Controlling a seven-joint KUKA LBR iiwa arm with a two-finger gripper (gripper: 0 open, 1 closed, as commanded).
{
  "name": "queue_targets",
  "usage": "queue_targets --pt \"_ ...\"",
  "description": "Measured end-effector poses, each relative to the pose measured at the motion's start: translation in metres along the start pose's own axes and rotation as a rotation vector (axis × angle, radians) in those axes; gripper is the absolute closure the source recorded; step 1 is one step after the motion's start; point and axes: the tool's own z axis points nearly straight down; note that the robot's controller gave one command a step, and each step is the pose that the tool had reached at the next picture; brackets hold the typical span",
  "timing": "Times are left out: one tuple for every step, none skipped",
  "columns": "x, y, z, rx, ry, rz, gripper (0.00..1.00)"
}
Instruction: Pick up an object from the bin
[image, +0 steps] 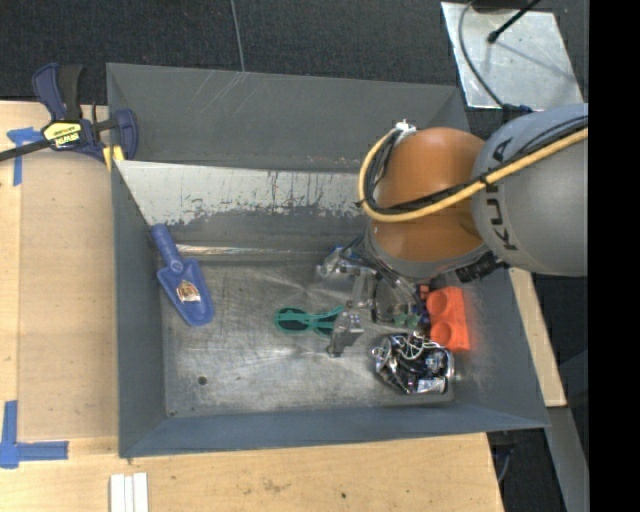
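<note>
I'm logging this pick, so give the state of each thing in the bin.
Blue scoop: lying flat, left side, apart from everything.
Teal tool: lying flat mid-bin, claw at its right end.
Orange block: lying near the right wall.
Crumpled dark wrapper: lying front right.

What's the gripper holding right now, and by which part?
Cannot tell. The gripper is down at the right end of the teal tool lying mid-bin, but no grip on it is visible.
</note>
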Motion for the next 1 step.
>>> queue_targets --pt "0.0 0.0 0.0 0.0 0.0 0.0 0.0"
